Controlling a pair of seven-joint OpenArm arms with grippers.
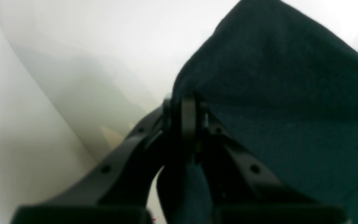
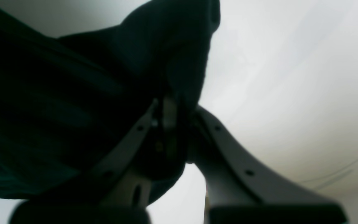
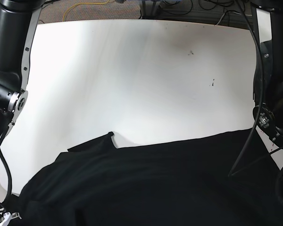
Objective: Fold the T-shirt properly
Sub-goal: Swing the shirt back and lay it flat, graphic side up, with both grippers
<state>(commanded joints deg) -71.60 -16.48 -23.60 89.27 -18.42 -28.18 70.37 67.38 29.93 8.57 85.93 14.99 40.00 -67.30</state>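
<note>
T-shirt fills the base view's lower half as a broad black sheet, reaching toward both side borders at 4 and 8 o'clock; its far edge runs from a small raised peak near 7 o'clock, dips, then climbs gently toward 4 o'clock; no print shows on the visible side. White surface lies bare from that edge up to its own far edge at 12 o'clock, wide open room with only a few dark specks toward 2 o'clock; beyond it, cables on the floor. Both arms stand at the side borders, at 9 and 3 o'clock. Left gripper has its jaws drawn together on a fold of the T-shirt; cloth spreads from the pinch toward 1 to 4 o'clock, its upper edge taut against pale background, and a tail hangs at 6 o'clock. Right gripper likewise has its jaws pinched on the T-shirt; cloth bunches at 12 o'clock and drapes toward 9, blurred and dark.
</note>
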